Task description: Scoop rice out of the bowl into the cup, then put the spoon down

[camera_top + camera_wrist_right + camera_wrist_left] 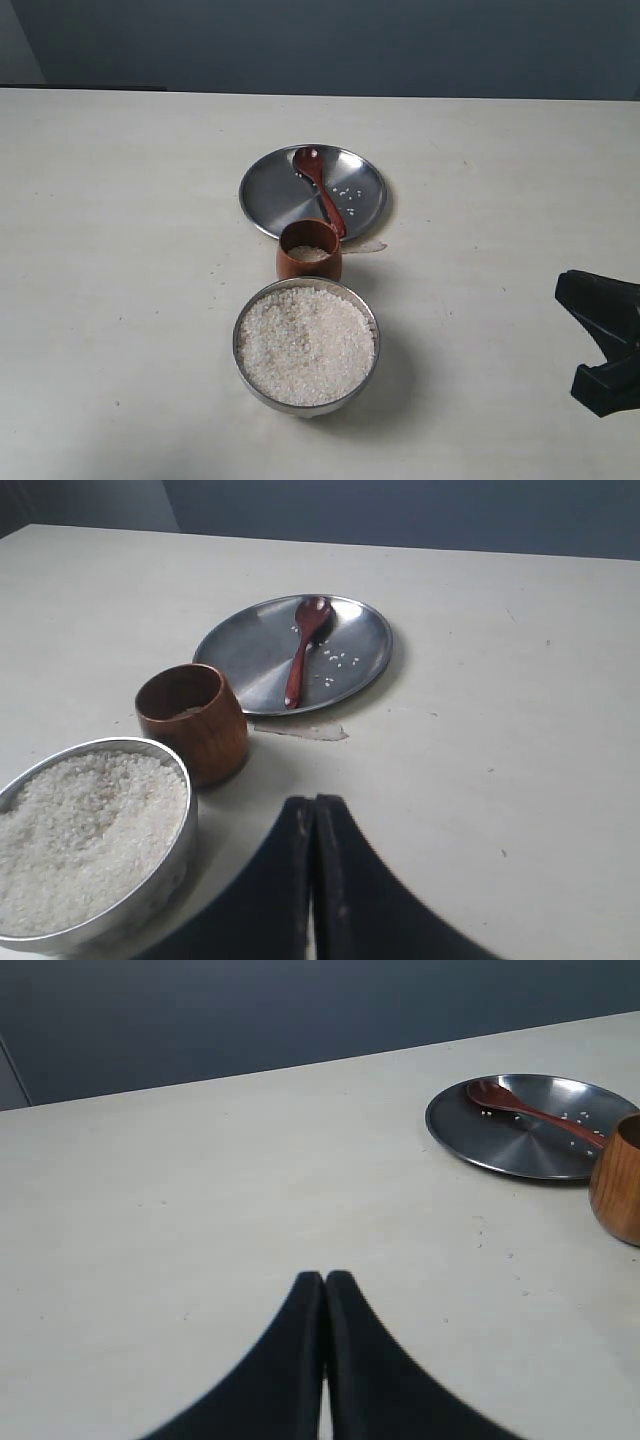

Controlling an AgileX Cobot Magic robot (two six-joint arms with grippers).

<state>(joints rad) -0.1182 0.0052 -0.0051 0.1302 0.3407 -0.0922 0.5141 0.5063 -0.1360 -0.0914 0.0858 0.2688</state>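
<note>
A steel bowl (370, 362) heaped with white rice (305, 343) stands in the middle of the table. Just behind it sits the reddish-brown cup (309, 268) with some rice inside. The dark wooden spoon (322, 190) lies on a flat steel plate (270, 185) behind the cup, with a few loose grains beside it. My right gripper (314, 802) is shut and empty, to the right of the bowl; it shows at the right edge of the exterior view (600, 345). My left gripper (325, 1277) is shut and empty over bare table, left of the plate (520, 1145) and cup (617, 1195).
A small clear scrap (300, 729) lies on the table by the plate's near rim. The pale tabletop (120, 250) stretches wide on both sides; a dark wall (320, 40) stands behind its far edge.
</note>
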